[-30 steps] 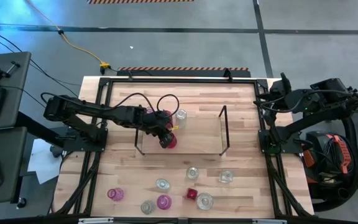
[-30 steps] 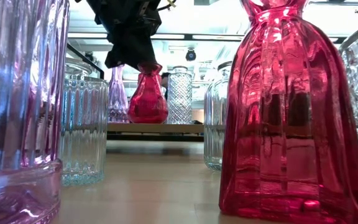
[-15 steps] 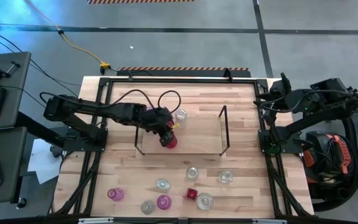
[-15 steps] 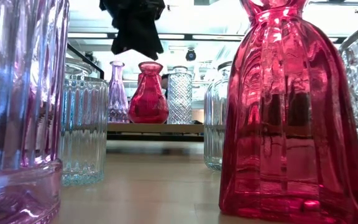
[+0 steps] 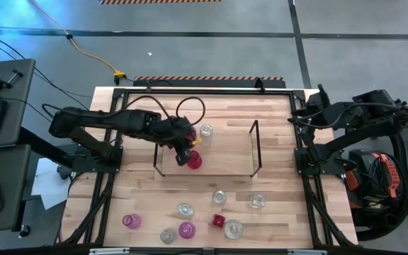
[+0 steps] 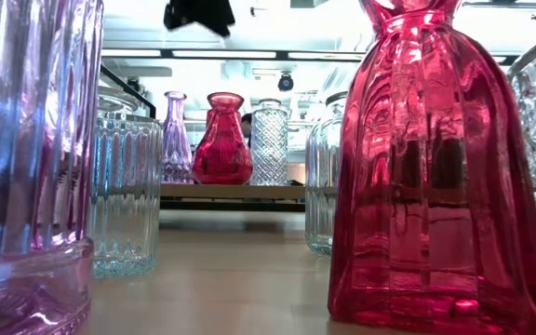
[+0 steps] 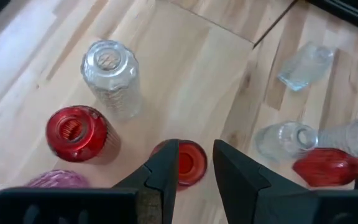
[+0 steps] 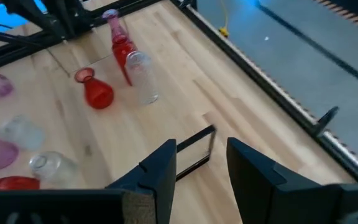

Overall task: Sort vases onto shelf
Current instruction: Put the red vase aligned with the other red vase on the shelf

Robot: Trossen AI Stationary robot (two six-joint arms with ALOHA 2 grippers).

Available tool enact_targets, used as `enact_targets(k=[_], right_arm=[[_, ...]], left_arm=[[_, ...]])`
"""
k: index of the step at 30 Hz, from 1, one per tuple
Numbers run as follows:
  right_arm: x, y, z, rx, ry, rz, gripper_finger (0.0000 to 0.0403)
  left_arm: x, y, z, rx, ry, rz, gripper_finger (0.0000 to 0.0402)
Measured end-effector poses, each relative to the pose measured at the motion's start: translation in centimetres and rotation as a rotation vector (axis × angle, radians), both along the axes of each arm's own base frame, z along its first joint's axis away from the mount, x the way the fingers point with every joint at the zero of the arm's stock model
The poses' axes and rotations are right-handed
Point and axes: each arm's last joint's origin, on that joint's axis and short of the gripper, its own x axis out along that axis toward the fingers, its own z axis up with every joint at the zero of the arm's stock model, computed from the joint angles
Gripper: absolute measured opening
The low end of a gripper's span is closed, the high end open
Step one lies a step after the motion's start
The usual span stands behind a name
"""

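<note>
Red vase [image 7: 188,163] upright on shelf [image 5: 225,152], directly beneath empty, slightly parted left pincer [image 7: 194,165].

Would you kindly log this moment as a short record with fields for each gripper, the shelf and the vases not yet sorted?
left gripper: open, empty, raised above the shelf beside a red vase
right gripper: open, empty, parked at the table's right edge
shelf: light-wood board with dark wire ends
on shelf: two red vases, clear vase, pink vase, all upright
unsorted vases: about eight standing on the tabletop nearer the front edge
</note>
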Motion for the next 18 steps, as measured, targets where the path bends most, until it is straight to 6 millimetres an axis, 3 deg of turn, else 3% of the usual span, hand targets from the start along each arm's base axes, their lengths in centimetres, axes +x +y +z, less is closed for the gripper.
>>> enact_targets(k=[4,9,18], right_arm=[[2.2,0.8,-1.1,0.051,-0.007,0.073,0.0124],[7.2,2.6,-3.4,0.100,-0.099,0.219,0.0124],[15.7,5.3,-7.5,0.194,-0.315,0.361,0.0124]], left_arm=[[-0.4,-1.2,2.2,0.046,-0.045,0.002,0.0092],[-1.1,-2.9,4.6,0.094,-0.118,0.030,0.0092],[-3.9,-5.1,6.8,0.145,-0.223,0.155,0.0092]])
